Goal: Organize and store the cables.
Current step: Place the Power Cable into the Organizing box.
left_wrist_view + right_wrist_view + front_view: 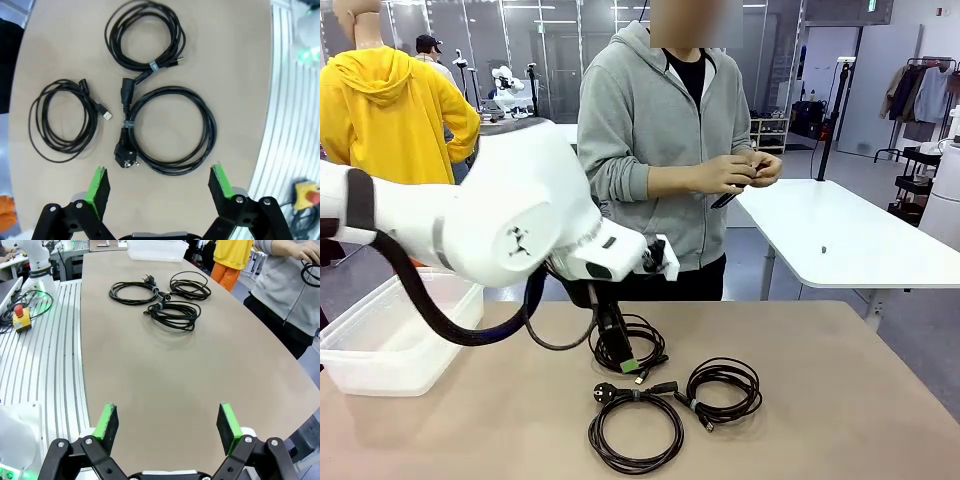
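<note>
Three black coiled cables lie on the tan table (pixel 840 400). A thin coil (pixel 642 332) with a small flat plug lies farthest back. A thicker power-cord coil (pixel 635 432) lies at the front, and a third coil (pixel 725 390) sits to the right. My left gripper (pixel 623 358) hangs open high above the table. From the left wrist, the power cord (pixel 172 130) sits ahead between the open fingers (pixel 97 186), the thin coil (pixel 62 120) to the left. My right gripper (pixel 167 422) is open over bare table, far from the coils (pixel 174 314). The person holds another cable (pixel 730 196).
A clear plastic bin (pixel 390 345) stands at the table's left end, also the bin (pixel 157 249) beyond the coils in the right wrist view. The person (pixel 665 130) stands at the far edge. A ribbed metal base (pixel 45 355) with a red stop button (pixel 20 312) borders the table.
</note>
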Action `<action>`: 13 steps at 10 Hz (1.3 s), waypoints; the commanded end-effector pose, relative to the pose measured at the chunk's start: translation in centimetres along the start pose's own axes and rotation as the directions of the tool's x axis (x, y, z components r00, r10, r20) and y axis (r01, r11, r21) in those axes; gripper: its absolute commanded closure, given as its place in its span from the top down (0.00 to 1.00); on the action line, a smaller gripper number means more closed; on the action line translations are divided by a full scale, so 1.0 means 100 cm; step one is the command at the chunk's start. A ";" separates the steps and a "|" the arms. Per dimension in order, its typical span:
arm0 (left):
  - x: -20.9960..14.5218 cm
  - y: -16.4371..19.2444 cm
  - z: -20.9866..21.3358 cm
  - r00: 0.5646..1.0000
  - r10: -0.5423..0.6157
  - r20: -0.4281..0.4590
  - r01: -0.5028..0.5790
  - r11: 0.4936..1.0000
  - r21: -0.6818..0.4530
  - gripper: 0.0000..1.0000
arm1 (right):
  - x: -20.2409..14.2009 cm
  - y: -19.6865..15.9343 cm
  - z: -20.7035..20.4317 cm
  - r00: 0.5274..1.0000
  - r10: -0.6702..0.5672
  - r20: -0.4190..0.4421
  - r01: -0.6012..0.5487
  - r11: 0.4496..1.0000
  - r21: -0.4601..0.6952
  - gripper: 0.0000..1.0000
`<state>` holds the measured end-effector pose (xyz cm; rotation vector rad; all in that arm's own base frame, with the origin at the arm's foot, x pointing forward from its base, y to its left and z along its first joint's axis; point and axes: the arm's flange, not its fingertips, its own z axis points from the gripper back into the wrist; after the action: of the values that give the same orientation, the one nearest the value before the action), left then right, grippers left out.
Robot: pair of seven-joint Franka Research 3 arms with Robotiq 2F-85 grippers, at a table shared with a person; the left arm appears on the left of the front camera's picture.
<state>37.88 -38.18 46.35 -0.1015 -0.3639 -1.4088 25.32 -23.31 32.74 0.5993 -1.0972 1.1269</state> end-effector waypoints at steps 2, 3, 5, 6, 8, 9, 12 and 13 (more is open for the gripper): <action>-0.003 0.012 -0.008 0.998 -0.028 -0.059 0.028 1.000 0.000 1.00 | 0.002 0.000 0.001 1.000 -0.001 0.000 0.001 1.000 -0.006 1.00; 0.000 0.003 -0.010 0.999 -0.022 -0.025 0.022 1.000 0.005 1.00 | 0.002 0.000 0.001 1.000 -0.001 0.000 0.001 1.000 -0.006 1.00; 0.000 0.003 -0.010 0.999 -0.022 -0.025 0.022 1.000 0.005 1.00 | 0.002 0.000 0.001 1.000 -0.001 0.000 0.001 1.000 -0.006 1.00; 0.000 0.003 -0.010 0.999 -0.022 -0.025 0.022 1.000 0.005 1.00 | 0.002 0.000 0.001 1.000 -0.001 0.000 0.001 1.000 -0.006 1.00; 0.000 0.003 -0.010 0.999 -0.022 -0.025 0.022 1.000 0.005 1.00 | 0.002 0.000 0.001 1.000 -0.001 0.000 0.001 1.000 -0.006 1.00; 0.000 0.003 -0.014 0.999 -0.030 -0.037 0.030 1.000 0.004 1.00 | 0.002 0.000 0.001 1.000 -0.001 0.000 0.001 1.000 -0.006 1.00; 0.044 0.010 -0.074 0.972 -0.039 -0.230 0.043 0.999 0.010 1.00 | 0.002 0.000 0.001 1.000 -0.001 0.000 0.001 1.000 -0.006 1.00; 0.045 0.014 -0.084 0.956 -0.034 -0.292 0.042 0.999 0.024 1.00 | 0.002 0.000 0.001 1.000 -0.001 0.000 0.001 1.000 -0.006 1.00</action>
<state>39.87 -42.51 39.74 0.0695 -0.2121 -1.4492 25.32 -23.32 32.76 0.5985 -1.0958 1.1275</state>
